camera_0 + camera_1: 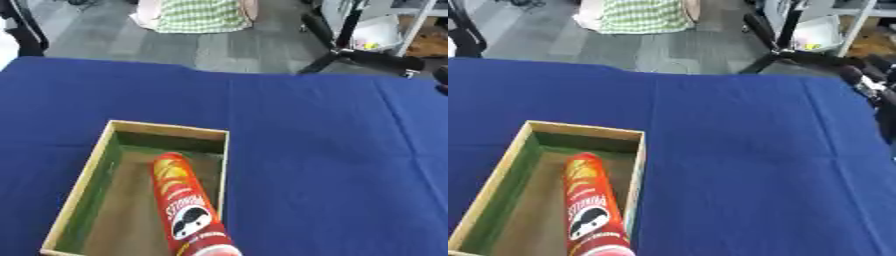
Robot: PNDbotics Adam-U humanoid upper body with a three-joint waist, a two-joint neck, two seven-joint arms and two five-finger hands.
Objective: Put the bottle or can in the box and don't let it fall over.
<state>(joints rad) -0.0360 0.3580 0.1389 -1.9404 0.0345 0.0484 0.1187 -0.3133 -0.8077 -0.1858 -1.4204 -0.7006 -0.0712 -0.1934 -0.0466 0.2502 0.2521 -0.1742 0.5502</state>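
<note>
A red Pringles can (185, 202) is inside the wooden box (87, 175), close to its right wall. The can's base sits on the box floor towards the far end, and its lidded top points up at the camera near the lower edge. It looks tilted, and nothing holds it. A dark part of my right hand (874, 92) shows at the right edge over the blue table (332, 150), well away from the can and box. My left hand appears in neither view.
The box has green inner walls and a brown floor, with room to the left of the can. Beyond the table's far edge are a grey floor, a black tripod (350, 52) and a checked cloth (201, 15).
</note>
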